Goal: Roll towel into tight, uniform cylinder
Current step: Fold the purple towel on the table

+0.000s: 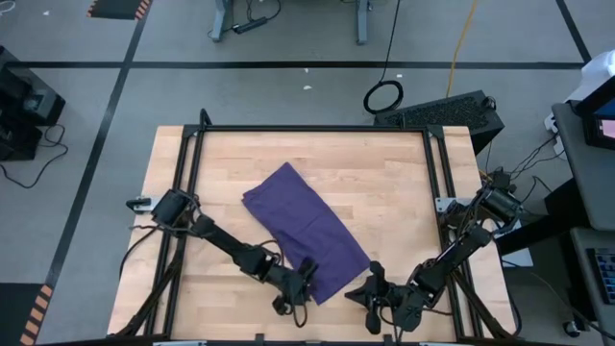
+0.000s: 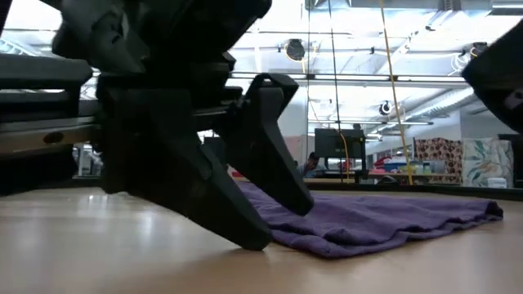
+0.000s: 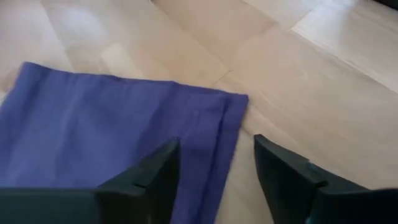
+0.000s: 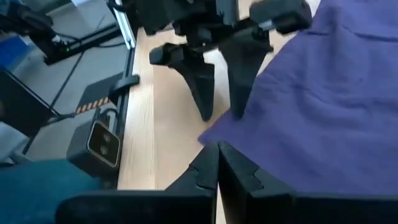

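Observation:
The purple towel [image 1: 303, 226] lies spread flat and slanting across the middle of the wooden table [image 1: 404, 192], with slight wrinkles in the low view [image 2: 384, 220]. My left gripper [image 1: 300, 285] is open at the towel's near end. In the left wrist view [image 3: 217, 162] its fingers straddle the towel's side edge [image 3: 233, 134], one over the cloth and one over bare wood. My right gripper [image 1: 370, 288] is shut and empty, just off the towel's near corner [image 4: 205, 137], as its wrist view [image 4: 217, 149] shows. My left gripper slants down from the left side, its fingers set across the towel's side edge. One fingertip [image 2: 255, 241] is down at the wood beside the towel. The other fingertip [image 2: 302, 206] is at the cloth's surface; whether it touches the cloth I cannot tell.
Black frame rails [image 1: 307, 128] run along the table's far, left and right edges. Both arms reach in from the left and right sides. Bare wood lies to the left [image 1: 192, 173] and right of the towel. A small box with a lens [image 4: 102, 143] sits off the table's edge.

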You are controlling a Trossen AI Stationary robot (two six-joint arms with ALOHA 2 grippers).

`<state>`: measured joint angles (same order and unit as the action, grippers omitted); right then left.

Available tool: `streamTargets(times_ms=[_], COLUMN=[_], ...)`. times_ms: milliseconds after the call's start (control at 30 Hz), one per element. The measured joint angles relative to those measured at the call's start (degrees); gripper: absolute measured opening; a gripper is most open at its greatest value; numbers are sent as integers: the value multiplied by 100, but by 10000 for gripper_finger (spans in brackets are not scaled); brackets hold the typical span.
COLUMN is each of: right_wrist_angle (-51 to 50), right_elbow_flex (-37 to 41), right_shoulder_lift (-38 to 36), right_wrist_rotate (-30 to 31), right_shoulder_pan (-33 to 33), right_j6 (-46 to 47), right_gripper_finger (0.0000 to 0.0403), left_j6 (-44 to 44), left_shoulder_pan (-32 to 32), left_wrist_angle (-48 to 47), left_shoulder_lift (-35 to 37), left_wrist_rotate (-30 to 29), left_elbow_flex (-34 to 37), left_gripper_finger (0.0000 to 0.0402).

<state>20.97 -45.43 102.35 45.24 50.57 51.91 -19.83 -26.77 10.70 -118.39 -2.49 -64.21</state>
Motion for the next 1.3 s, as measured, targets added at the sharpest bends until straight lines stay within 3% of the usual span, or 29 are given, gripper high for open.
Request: streamTargets(times_ms=[167, 333, 400, 567, 700, 967, 1300], right_wrist_angle=[248, 331, 498, 864, 601, -2329, -3641], right_elbow_flex=[0, 0, 0, -174, -752, -2273, -3194], right_shoulder_lift=[1, 33, 148, 674, 1028, 1554, 2403], right_wrist_rotate=[147, 147, 150, 115, 138, 600, 737], right_shoulder_pan=[1, -24, -38, -108, -180, -537, -690], right_j6=[-187, -193, -264, -564, -1261, -1216, -902], right_gripper_finger=[0, 0, 0, 17, 73, 197, 215], left_j6=[1, 37, 95, 272, 433, 804, 1053], left_shoulder_pan=[225, 407, 477, 616, 776, 1118, 1288], left_wrist_angle=[-214, -329, -381, -558, -747, -748, -739], left_shoulder_lift=[0, 7, 42, 206, 362, 409, 411], left_wrist_rotate=[521, 681, 692, 675, 806, 1302, 1618], left_elbow_flex=[-1, 5, 10, 22, 27, 25, 24], left_gripper_finger=[122, 28, 9, 8, 4, 1, 1])
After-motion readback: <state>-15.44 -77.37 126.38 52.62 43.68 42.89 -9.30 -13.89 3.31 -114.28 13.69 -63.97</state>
